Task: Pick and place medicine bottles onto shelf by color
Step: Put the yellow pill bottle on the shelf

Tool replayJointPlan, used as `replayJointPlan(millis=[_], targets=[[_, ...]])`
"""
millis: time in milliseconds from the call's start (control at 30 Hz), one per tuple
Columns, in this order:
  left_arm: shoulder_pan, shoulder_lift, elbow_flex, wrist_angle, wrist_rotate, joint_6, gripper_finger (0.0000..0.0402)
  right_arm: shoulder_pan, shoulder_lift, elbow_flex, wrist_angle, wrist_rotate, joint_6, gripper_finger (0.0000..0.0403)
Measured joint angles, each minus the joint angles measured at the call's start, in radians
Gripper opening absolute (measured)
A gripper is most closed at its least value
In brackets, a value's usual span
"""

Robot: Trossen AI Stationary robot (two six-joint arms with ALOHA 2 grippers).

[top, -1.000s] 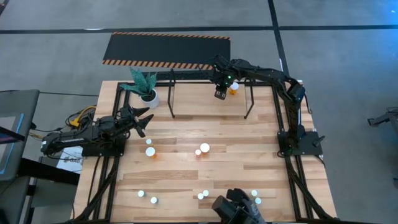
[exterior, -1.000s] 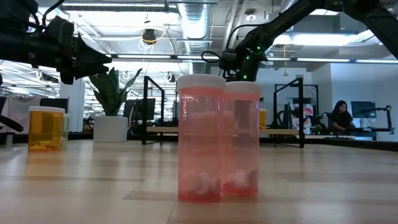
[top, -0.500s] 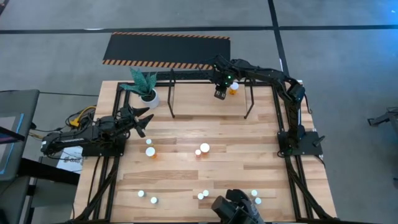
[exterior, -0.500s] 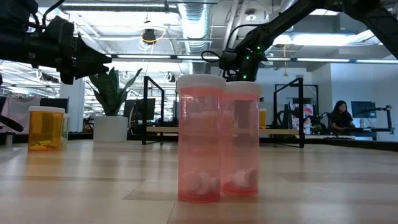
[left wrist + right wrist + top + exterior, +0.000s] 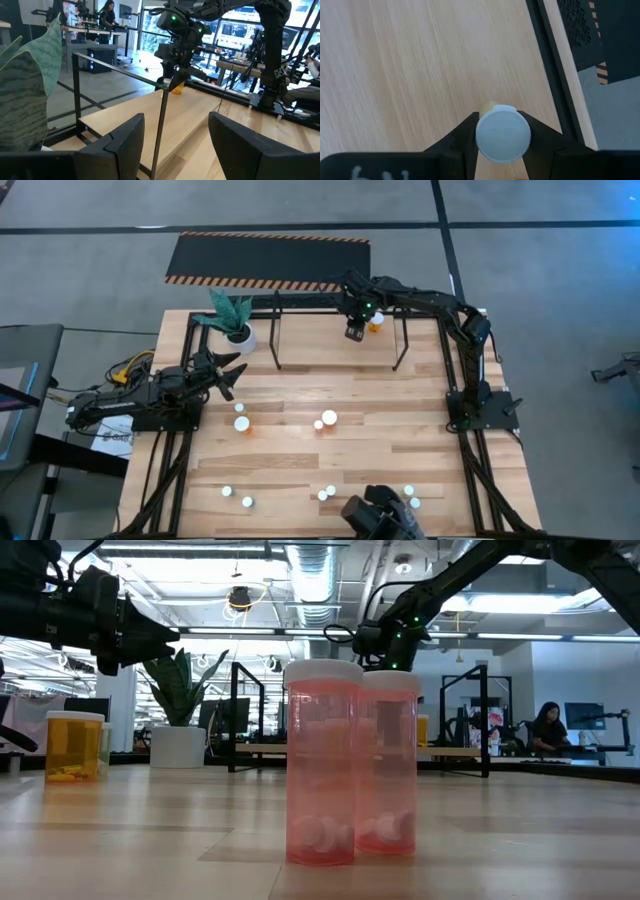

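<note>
Wood table (image 5: 300,450) carries the black tube shelf (image 5: 340,312) at its far edge; left gripper (image 5: 228,370) parked near the plant pot (image 5: 240,335), fingers apart, nothing held. Right gripper (image 5: 356,330) is over the shelf area, clamped on a white-capped bottle (image 5: 503,134), body pale yellowish. Other bottles (image 5: 328,418) stand mid-table and along the near edge.

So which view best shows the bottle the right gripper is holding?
The right wrist view: the bottle's white cap sits squarely between the right gripper's fingers. The high view shows a separate small orange bottle beside the gripper at the shelf; the left wrist view shows it far off; the low view barely does.
</note>
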Motion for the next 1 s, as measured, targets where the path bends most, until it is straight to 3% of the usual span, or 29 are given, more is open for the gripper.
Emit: replayJointPlan(millis=[600,1000], targets=[[0.0,0.0,0.0,0.0,0.0,0.0,0.0208,-0.005,0.0,-0.003,0.004,0.0,-0.017,0.016],[0.0,0.0,0.0,0.0,0.0,0.0,0.0208,-0.005,0.0,-0.002,0.0,0.001,0.034,0.0227]])
